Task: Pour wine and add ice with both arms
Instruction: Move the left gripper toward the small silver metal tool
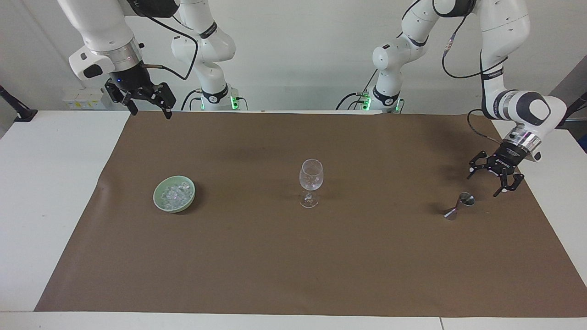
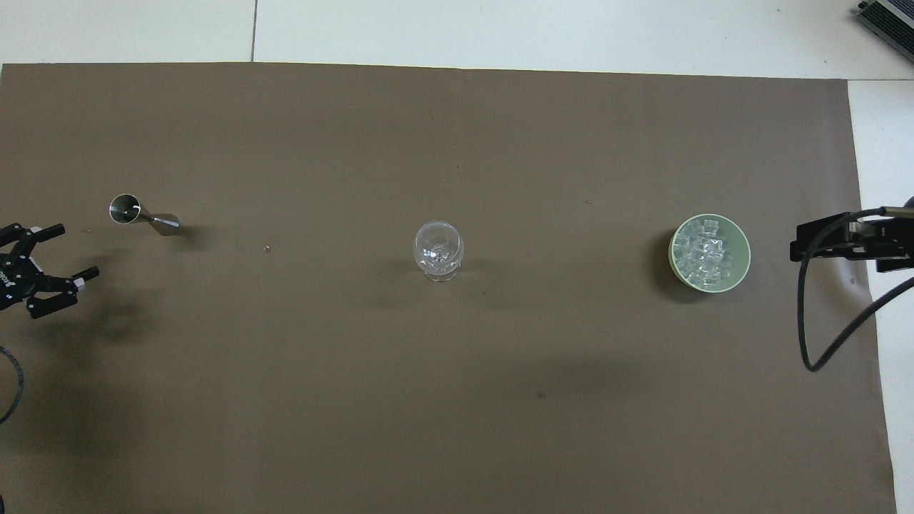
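Now, your coming move hinges on one relation: the small steel double-cone jigger (image 1: 459, 206) sits just below and a little to the left of the left gripper (image 1: 495, 179) at the right edge of the facing view. That gripper hangs above the brown mat with its fingers spread and nothing between them. The jigger stands upright, its wide mouth facing up and its narrow foot on the mat (though its long axis runs slantwise, lower left to upper right in that frame). In the overhead view the same pair shows at the far left, the jigger (image 2: 143, 215) above and slightly right of the gripper (image 2: 51, 260).

You have the left arm by far the nearer to it; I judge it the one to take the jigger, closing across the narrow waist.

At the upper left of the facing view the right gripper (image 1: 146, 104) waits, fingers apart and empty, over the mat's top edge. The clear ice chunks (image 1: 174, 195) lie in the pale green bowl (image 1: 158, 201), below it at centre left. The empty stemmed wine glass (image 1: 311, 182) stands upright at frame centre, well apart from both.
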Tool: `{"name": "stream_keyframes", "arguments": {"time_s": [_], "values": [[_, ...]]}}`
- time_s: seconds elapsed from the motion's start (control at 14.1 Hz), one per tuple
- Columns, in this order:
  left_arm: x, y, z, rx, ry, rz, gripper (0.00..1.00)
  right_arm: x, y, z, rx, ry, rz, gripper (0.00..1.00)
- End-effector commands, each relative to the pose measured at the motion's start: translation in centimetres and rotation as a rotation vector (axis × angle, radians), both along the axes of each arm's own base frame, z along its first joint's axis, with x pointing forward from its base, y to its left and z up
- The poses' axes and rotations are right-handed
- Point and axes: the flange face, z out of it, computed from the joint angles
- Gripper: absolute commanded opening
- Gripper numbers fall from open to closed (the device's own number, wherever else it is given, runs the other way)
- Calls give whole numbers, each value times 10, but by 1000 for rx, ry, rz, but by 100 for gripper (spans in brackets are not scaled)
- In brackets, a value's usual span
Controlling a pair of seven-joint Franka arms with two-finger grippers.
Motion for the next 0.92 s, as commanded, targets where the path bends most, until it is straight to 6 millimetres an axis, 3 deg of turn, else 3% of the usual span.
{"name": "stream_keyframes", "arguments": {"time_s": [0.0,0.28,0.85], "values": [[-4,-4,-8,-25,-34,-26,100,-8,2,0,16,2,-12,100],[-10,-11,-23,-89,-48,9,100,-8,2,0,18,2,-12,100],[-11,-20,-35,-148,-48,61,100,-8,2,0,18,2,-12,100]]}}
